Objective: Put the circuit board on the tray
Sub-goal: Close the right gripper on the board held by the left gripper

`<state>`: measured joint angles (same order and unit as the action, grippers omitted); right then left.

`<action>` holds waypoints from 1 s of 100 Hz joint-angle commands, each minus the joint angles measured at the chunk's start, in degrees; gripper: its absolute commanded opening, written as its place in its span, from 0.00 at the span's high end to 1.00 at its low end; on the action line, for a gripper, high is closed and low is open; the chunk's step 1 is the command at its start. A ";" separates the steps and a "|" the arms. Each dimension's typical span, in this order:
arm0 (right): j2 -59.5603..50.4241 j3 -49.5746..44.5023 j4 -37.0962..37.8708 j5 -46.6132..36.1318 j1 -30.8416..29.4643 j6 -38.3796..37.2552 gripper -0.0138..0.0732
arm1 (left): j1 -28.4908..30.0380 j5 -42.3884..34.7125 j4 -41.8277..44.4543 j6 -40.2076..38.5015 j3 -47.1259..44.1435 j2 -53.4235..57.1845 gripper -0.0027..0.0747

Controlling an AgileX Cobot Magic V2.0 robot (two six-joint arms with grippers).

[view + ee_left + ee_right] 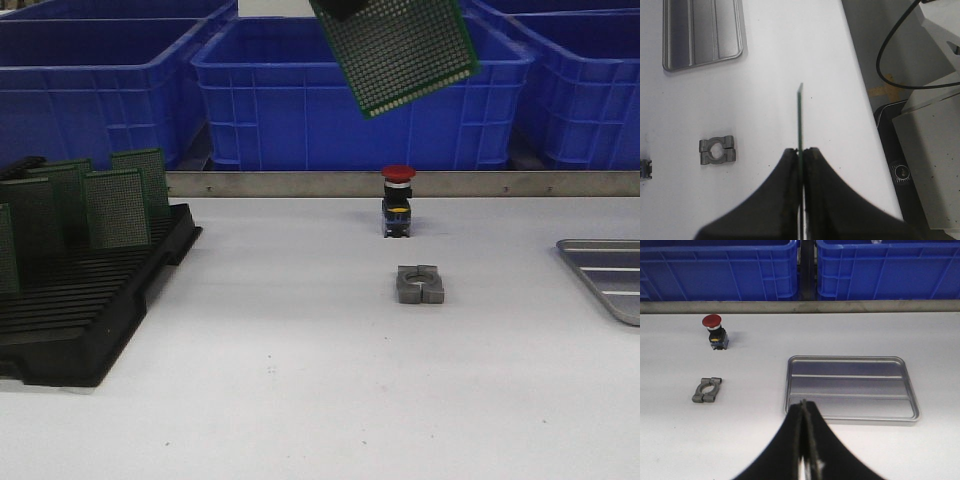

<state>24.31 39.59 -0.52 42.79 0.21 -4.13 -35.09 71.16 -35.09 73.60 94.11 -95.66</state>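
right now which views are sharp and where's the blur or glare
Front view: circuit board looks soft at the top edge and the tray is cut off at right. Left wrist view: left gripper fingers are dark and blurred. Right wrist view: tray floor shows soft sheen, table things crisp.

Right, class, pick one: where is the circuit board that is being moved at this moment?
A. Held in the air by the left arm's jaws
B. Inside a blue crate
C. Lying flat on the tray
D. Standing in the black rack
A: the board hangs tilted above the table, and the left wrist view shows the left gripper shut on its edge, while the tray is bare.
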 commanded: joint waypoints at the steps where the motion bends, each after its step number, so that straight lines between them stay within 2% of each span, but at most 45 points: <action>1: 1.15 2.09 -0.06 -2.72 -0.10 -0.27 0.90 | -0.39 1.94 -3.31 -0.73 1.30 2.72 0.99; 6: 1.15 2.09 -0.06 -2.05 -0.10 -0.27 0.85 | -0.39 1.94 -3.31 -0.73 1.30 2.72 0.99; 13: 1.15 2.09 -0.32 -1.04 -0.10 -0.27 0.73 | -0.39 1.94 -3.31 -0.73 1.30 2.72 0.99; 25: 1.15 2.09 -0.92 -0.01 -0.10 -0.27 0.46 | -0.39 1.94 -3.31 -0.73 1.30 2.72 0.99; 32: 1.15 2.09 -1.36 -0.01 -0.10 -0.27 0.34 | -0.39 1.94 -3.31 -0.73 1.30 2.72 0.99; 39: 1.26 2.09 -2.70 -1.03 -0.10 -0.21 0.29 | -0.39 1.94 -3.31 -0.73 1.30 2.72 0.99; 48: 2.35 2.09 -6.94 -2.73 -0.10 3.05 0.29 | -0.39 1.94 -3.40 -0.73 1.30 2.72 0.99; 59: 5.80 2.09 -16.67 -3.58 -0.10 14.69 0.29 | -0.39 1.94 -3.40 -0.73 1.30 2.72 0.99; 69: 10.18 2.09 -30.13 -3.39 -0.10 27.31 0.29 | -0.39 1.94 -3.44 -0.73 1.30 2.72 0.99; 85: 18.27 2.09 -51.00 0.22 -0.10 52.81 0.29 | -0.39 1.94 -3.79 -0.73 1.30 2.72 0.99; 100: 25.08 2.09 -66.19 6.85 -0.10 77.68 0.29 | -0.39 1.94 -3.79 -0.73 1.30 2.72 0.99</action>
<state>46.55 39.70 -55.24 47.96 0.21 59.66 -35.09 71.16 -35.53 73.60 94.11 -95.66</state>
